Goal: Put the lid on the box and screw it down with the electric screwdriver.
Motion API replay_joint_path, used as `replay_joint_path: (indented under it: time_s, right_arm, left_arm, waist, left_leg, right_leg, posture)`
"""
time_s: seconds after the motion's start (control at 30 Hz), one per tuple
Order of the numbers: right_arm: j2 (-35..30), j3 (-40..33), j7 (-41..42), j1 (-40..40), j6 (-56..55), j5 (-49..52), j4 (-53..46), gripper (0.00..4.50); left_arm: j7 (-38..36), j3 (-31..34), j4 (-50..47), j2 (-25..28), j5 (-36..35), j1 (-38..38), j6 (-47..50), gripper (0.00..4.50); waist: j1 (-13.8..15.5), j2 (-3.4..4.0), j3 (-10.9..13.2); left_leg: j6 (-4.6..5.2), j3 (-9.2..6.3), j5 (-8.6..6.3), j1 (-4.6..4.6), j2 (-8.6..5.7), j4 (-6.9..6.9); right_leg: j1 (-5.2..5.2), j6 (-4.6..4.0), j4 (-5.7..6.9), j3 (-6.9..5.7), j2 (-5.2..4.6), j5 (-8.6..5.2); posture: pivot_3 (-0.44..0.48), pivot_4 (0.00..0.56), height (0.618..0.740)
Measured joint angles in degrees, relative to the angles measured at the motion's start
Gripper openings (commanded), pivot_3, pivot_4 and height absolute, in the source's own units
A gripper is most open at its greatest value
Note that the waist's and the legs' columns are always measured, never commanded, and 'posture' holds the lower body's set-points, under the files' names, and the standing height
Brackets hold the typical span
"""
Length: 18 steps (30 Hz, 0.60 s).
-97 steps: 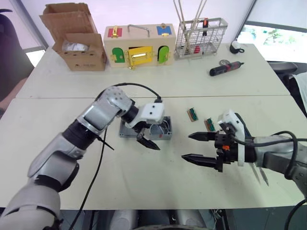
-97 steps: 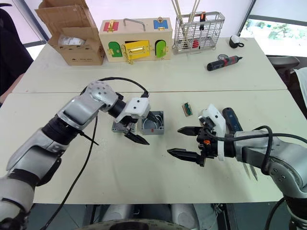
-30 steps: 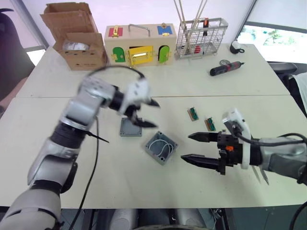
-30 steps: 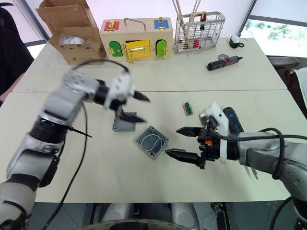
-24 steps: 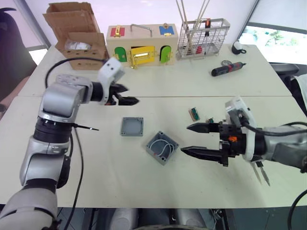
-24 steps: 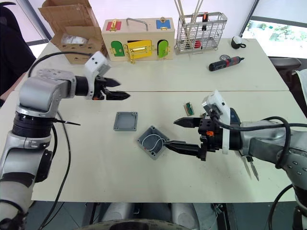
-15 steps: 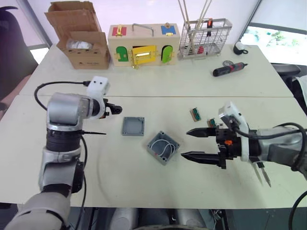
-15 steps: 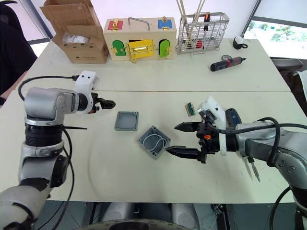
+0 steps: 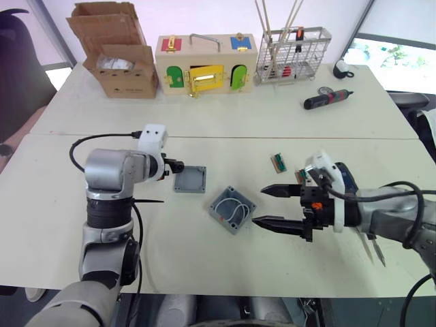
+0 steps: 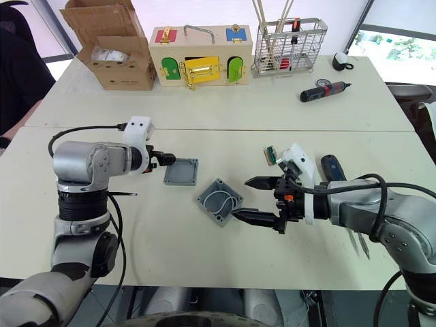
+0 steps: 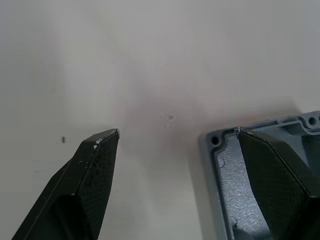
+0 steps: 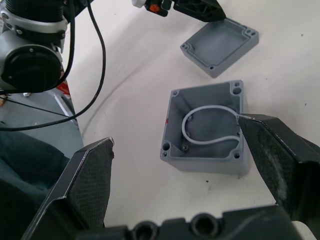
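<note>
The grey box (image 9: 232, 209) lies open side up at the table's middle, with white wire coiled inside. The shallow grey lid (image 9: 190, 179) lies hollow side up just left of and behind it. My left gripper (image 11: 177, 137) is open at the lid's left edge, one finger (image 11: 265, 170) over the lid's corner, the other over bare table. My right gripper (image 9: 259, 206) is open just right of the box, fingertips pointing at it; the right wrist view has the box (image 12: 205, 135) between them. The dark blue electric screwdriver (image 10: 330, 165) lies behind my right wrist, mostly hidden.
Along the far edge stand a cardboard carton (image 9: 112, 51), a wooden box with coloured doors (image 9: 204, 65) and a wire basket (image 9: 293, 51). A black-and-red screwdriver (image 9: 327, 99) lies at the far right. Small green parts (image 9: 277, 162) lie behind my right gripper.
My left gripper has swung down from the air and come in at the lid's left edge. The right gripper has edged left toward the box. The box has turned and moved nearer me; the lid has stayed put.
</note>
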Motion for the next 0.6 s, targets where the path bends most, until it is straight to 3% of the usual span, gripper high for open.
replay_joint_path:
  time_s: [0.23, 0.6]
  right_arm:
    - [0.12, -1.24, -1.65, 0.44, 0.01, 1.12, -0.54, 4.5]
    - [0.03, -1.25, -2.25, -0.29, 0.21, 2.12, -0.58, 4.5]
  left_arm:
    - [1.88, 0.11, 2.91, 3.37, -3.74, -1.55, 0.0, 3.86]
    - [6.13, -1.36, 2.68, 3.46, -10.76, -0.76, 0.0, 3.86]
  waist:
    - [0.11, 0.0, 0.0]
    - [0.5, 0.0, 0.0]
  left_leg:
    - [-0.01, 0.0, 0.0, 0.0, 0.0, 0.0]
    - [-0.05, 0.0, 0.03, 0.0, 0.0, 0.0]
  right_leg:
    - [-0.02, 0.0, 0.02, 0.0, 0.01, 0.0]
    - [-0.02, 0.0, 0.02, 0.02, 0.01, 0.0]
  posture:
    - [0.0, 0.15, 0.74]
    - [0.0, 0.15, 0.74]
